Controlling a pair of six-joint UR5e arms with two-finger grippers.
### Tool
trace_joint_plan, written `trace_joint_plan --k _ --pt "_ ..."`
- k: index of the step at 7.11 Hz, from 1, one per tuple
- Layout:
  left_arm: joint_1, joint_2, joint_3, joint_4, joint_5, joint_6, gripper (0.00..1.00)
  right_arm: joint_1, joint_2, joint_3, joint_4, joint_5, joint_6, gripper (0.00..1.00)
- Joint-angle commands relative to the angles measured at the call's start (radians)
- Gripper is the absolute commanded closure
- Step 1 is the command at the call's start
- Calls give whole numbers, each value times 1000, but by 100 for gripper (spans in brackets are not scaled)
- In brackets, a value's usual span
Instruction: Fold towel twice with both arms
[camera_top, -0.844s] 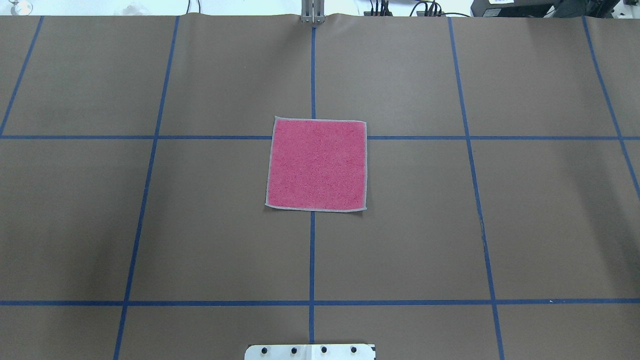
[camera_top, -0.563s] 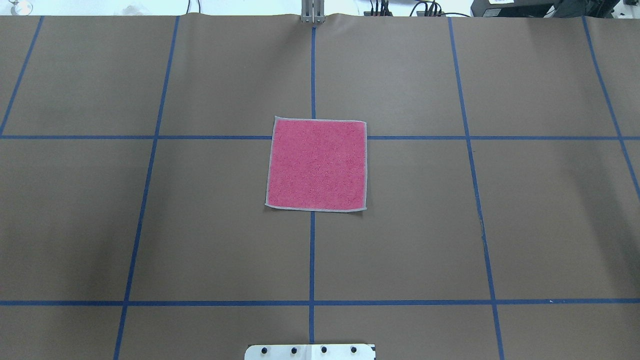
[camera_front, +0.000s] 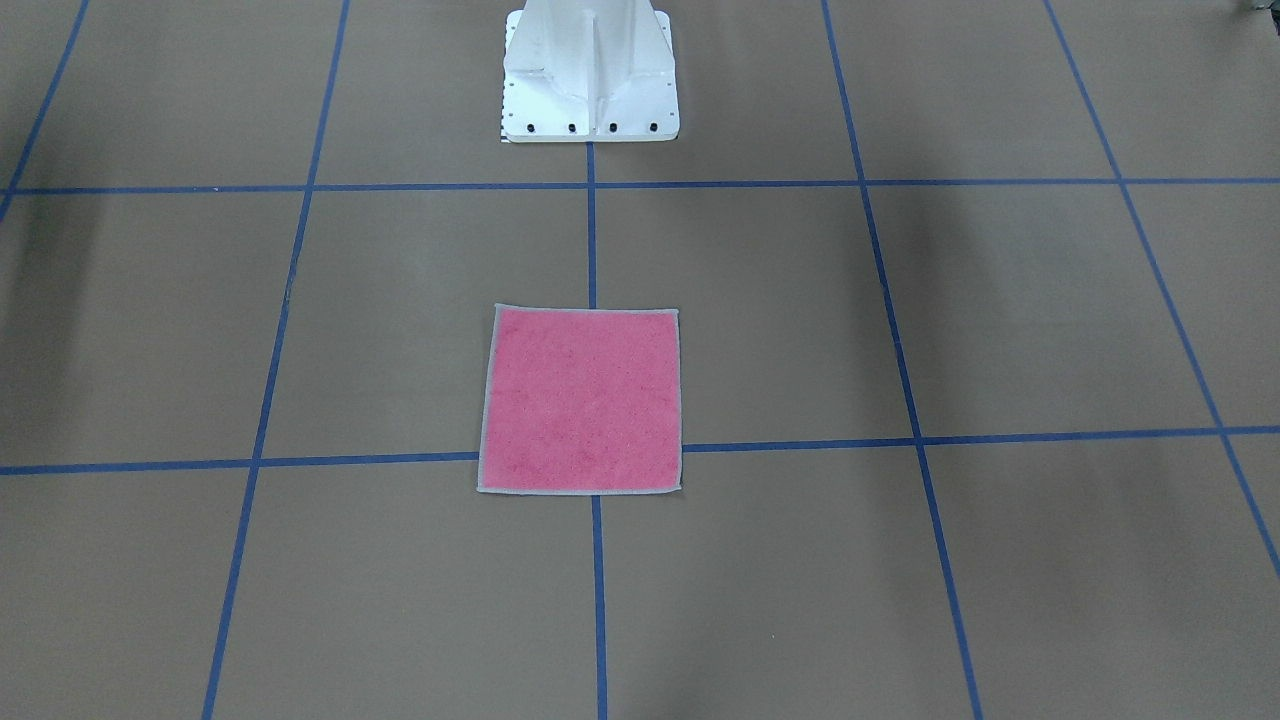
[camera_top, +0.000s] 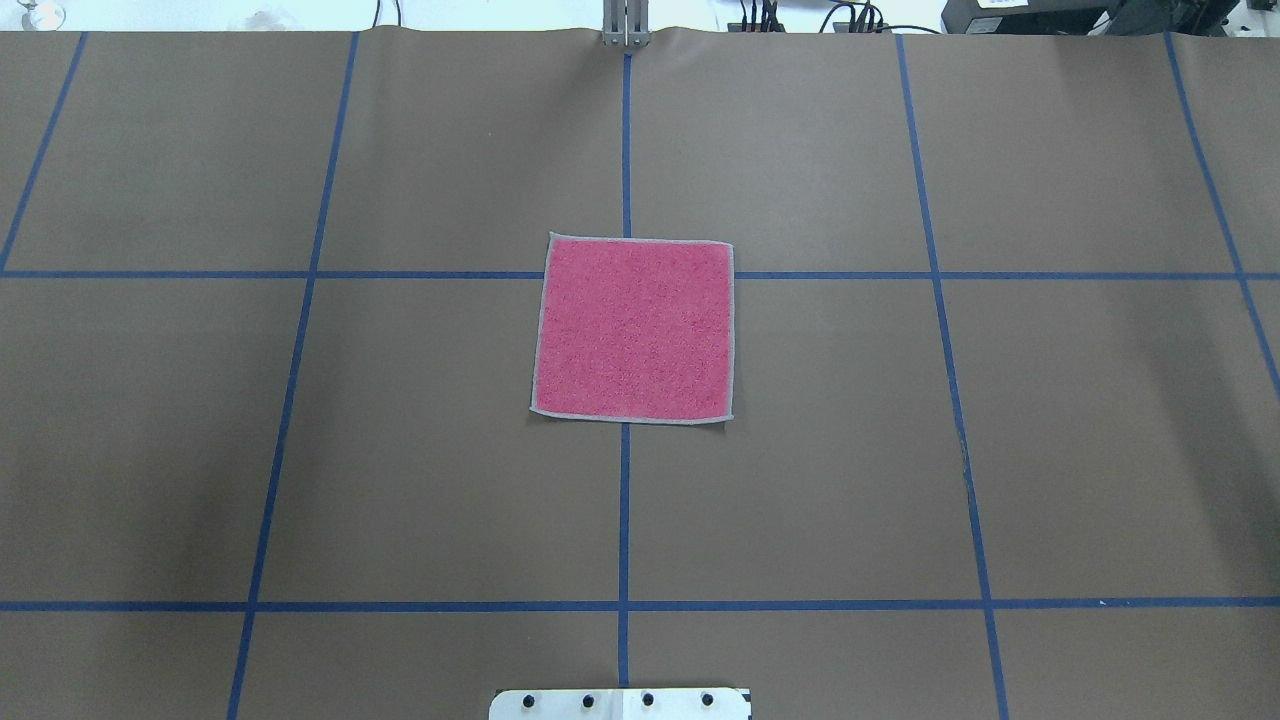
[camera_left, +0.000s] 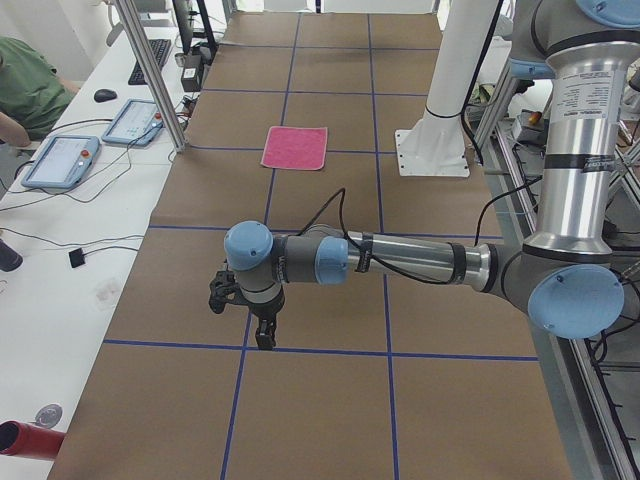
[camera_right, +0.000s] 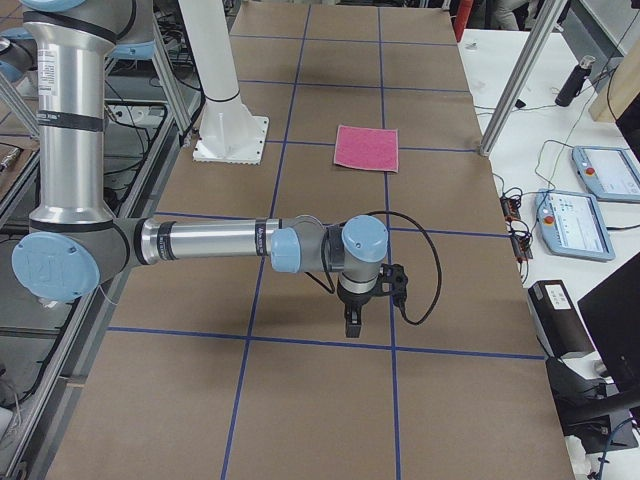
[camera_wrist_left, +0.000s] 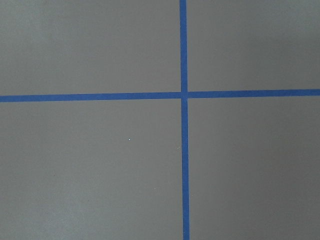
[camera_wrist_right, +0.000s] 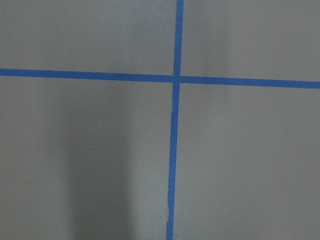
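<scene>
The towel (camera_top: 633, 328) lies flat, pink face up, mid-bench (camera_top: 1000, 450), with nothing touching it. The left pincer (camera_left: 265, 340) and right pincer (camera_right: 352, 324) hang well apart from it. I cannot tell whether either is released or clenched. Each should take 1 of the 2 corners on the same edge, pinching evenly, so the borders meet.

Flanking the white pedestal (camera_front: 590, 70) with its row of black screws (camera_front: 571, 128), the left arm (camera_left: 410, 262) and right arm (camera_right: 210, 240) are silver tubes, grey joints, light blue caps; a black cable (camera_right: 436, 268) trails along each.
</scene>
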Motion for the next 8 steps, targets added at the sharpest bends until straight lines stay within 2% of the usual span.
trace_joint_plan --k 1,2,3,4,5,6,7,8 --pt "2 -74 9 11 0 -6 0 0 64 -4 -65 1 9 0" --pt "5 -188 66 95 3 -6 0 0 165 -1 -204 1 9 0" --pt "21 -318 91 225 6 -6 0 0 239 -4 -277 1 9 0" --pt "61 -397 82 253 -6 -6 0 -15 271 -5 -284 -10 12 0" --pt "122 -402 39 207 -11 -20 0 -50 328 -1 -261 -12 12 0" --pt "228 -406 26 144 -42 -198 0 -60 337 -13 -256 2 46 0" --pt "329 -448 31 13 -40 -429 0 -78 324 -17 -179 61 85 0" --pt "380 -471 52 -142 -38 -618 0 -84 318 -36 -93 132 169 0"
